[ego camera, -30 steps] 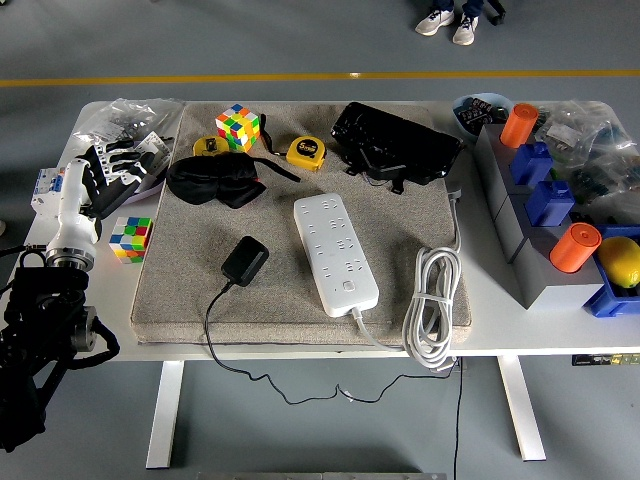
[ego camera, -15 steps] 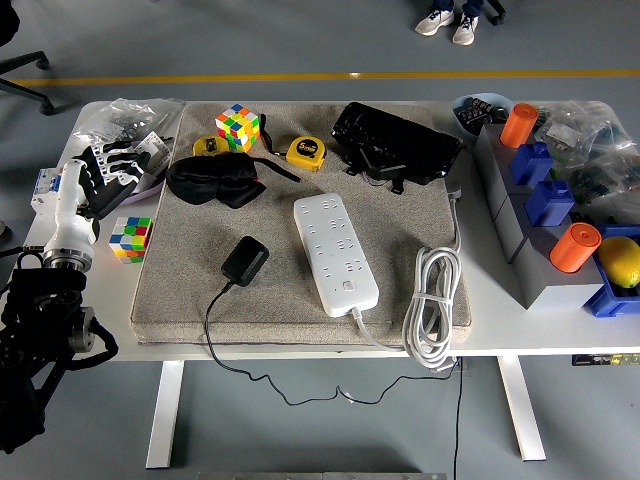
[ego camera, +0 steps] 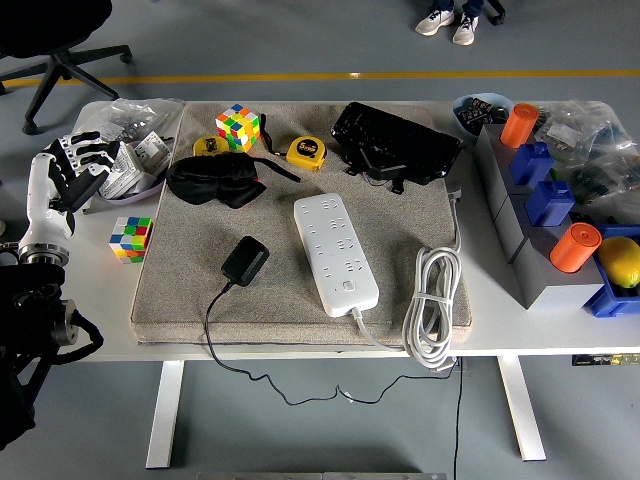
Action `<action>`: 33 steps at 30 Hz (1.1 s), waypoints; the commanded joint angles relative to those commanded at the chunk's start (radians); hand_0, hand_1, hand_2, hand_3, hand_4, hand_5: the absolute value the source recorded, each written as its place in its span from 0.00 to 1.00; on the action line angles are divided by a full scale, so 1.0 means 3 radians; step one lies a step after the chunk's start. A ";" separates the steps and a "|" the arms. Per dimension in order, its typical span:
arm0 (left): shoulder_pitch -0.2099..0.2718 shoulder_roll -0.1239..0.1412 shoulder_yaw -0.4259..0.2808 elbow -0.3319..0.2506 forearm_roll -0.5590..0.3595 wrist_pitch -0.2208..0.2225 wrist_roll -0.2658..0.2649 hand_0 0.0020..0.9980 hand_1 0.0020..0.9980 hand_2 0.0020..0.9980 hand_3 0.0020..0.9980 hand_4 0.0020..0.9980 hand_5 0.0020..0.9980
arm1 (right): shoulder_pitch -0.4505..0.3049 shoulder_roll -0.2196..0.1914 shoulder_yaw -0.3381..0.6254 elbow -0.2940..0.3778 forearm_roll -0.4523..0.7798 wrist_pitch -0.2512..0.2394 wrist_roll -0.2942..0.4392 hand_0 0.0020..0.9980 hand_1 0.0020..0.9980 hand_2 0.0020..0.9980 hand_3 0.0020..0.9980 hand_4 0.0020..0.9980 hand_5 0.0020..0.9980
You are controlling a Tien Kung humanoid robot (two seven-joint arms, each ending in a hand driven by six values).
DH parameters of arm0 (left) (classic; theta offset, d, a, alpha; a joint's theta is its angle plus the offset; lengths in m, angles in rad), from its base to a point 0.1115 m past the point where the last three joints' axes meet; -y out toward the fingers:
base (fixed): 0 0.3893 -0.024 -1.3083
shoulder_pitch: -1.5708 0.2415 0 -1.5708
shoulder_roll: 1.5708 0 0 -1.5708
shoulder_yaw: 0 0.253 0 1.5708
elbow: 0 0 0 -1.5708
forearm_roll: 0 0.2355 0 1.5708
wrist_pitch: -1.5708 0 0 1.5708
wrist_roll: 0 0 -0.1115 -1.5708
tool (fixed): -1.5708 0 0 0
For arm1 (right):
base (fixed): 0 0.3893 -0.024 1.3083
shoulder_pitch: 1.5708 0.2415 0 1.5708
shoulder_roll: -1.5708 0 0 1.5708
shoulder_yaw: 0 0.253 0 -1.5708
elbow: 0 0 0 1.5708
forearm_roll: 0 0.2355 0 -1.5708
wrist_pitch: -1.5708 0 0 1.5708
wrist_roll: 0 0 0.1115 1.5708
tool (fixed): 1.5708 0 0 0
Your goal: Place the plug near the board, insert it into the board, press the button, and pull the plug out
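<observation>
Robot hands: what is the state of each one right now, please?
Left robot hand: open, fingers spread, holding nothing, raised at the table's left edge.
Right robot hand: not in view.

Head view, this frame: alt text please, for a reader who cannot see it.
A black plug lies unplugged on a grey mat beside a white power strip, and nothing holds it. The robot's left hand hovers open at the table's left edge, clear of both. Puzzle cubes, tape measures, a black pouch and storage bins crowd the rest.
</observation>
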 joint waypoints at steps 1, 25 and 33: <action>0.0004 0.0000 -0.0015 0.0001 -0.0001 0.0000 -0.0001 0.43 0.57 0.57 0.59 0.86 0.35 | 0.0000 0.0000 0.0000 0.0000 0.0000 0.0000 0.0000 0.66 0.68 0.68 0.58 1.00 0.57; 0.0076 0.0011 -0.0206 -0.0002 0.0031 -0.0022 0.0056 0.43 0.57 0.57 0.59 0.85 0.36 | 0.0019 0.0000 -0.0028 -0.0003 -0.0001 0.0000 -0.0005 0.66 0.68 0.68 0.58 1.00 0.57; 0.0083 0.0016 -0.0237 -0.0007 0.0035 -0.0025 0.0058 0.43 0.57 0.57 0.59 0.85 0.36 | 0.0016 -0.0002 -0.0037 -0.0005 0.0004 -0.0001 -0.0007 0.66 0.68 0.68 0.58 1.00 0.57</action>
